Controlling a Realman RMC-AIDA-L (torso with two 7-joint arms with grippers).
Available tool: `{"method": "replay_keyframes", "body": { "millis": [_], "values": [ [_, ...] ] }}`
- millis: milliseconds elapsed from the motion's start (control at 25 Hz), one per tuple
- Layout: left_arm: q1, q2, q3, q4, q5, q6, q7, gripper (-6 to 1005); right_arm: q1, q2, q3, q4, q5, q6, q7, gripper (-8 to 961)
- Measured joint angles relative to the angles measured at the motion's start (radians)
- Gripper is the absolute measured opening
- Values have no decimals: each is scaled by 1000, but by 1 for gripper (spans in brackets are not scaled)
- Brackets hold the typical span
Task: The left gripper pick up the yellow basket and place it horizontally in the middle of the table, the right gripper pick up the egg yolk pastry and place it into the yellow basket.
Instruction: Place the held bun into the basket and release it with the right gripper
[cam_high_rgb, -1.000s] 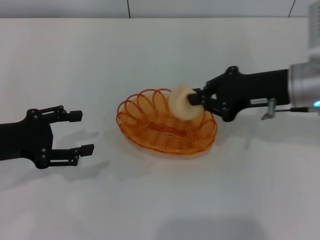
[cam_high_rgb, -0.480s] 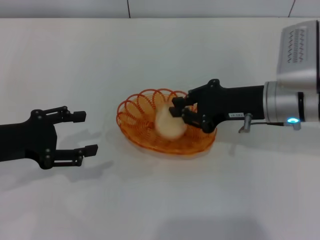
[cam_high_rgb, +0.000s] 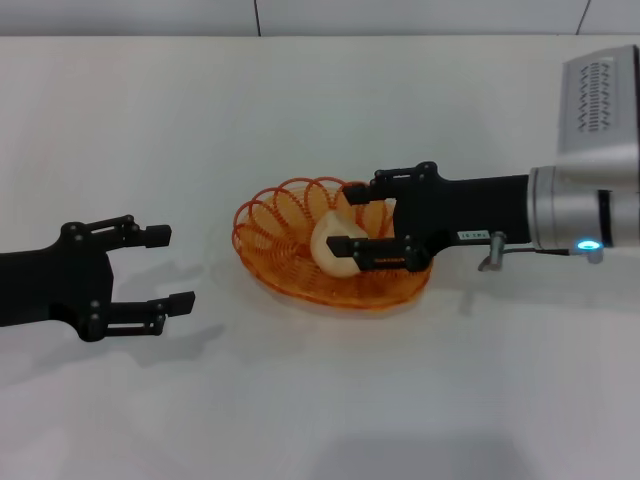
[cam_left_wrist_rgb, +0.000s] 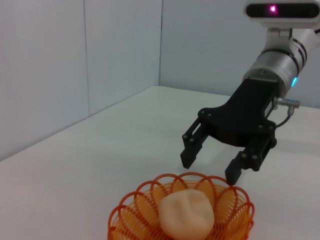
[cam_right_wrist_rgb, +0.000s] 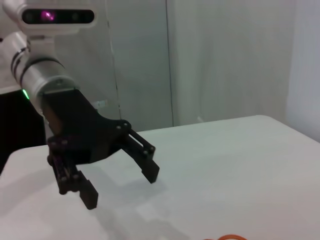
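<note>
The yellow basket (cam_high_rgb: 272, 235) lies lengthwise in the middle of the white table (cam_high_rgb: 320, 400). The egg yolk pastry (cam_high_rgb: 331, 240) rests inside it, tilted. My right gripper (cam_high_rgb: 350, 218) is open over the basket's right half, with one jaw over the pastry and not holding it. The left wrist view shows the pastry (cam_left_wrist_rgb: 186, 213) lying free in the basket (cam_left_wrist_rgb: 125, 220), with the right gripper (cam_left_wrist_rgb: 209, 168) open just beyond the far rim. My left gripper (cam_high_rgb: 170, 268) is open and empty, left of the basket.
The right wrist view shows the left gripper (cam_right_wrist_rgb: 120, 187) open above the table and a sliver of the basket rim (cam_right_wrist_rgb: 227, 237). A grey wall runs along the table's far edge (cam_high_rgb: 320, 36). Bare tabletop surrounds the basket.
My right gripper moved left and down with the pastry into the basket, then opened and let it go. The pastry now rests in the basket. The left arm barely moved.
</note>
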Motion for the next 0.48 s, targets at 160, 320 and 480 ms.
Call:
{"method": "replay_keyframes", "body": {
  "millis": [160, 320, 480],
  "values": [
    [3, 0, 0, 0, 0, 0, -1, 833, -11, -7, 54, -2, -4, -82, -5, 594],
    [0, 1, 0, 0, -1, 0, -2, 833, -50, -12, 156, -2, -9, -208, -44, 731],
    [-3, 4, 0, 0, -3, 0, -3, 832, -76, -29, 228, -2, -16, -312, -69, 813]
  ]
}}
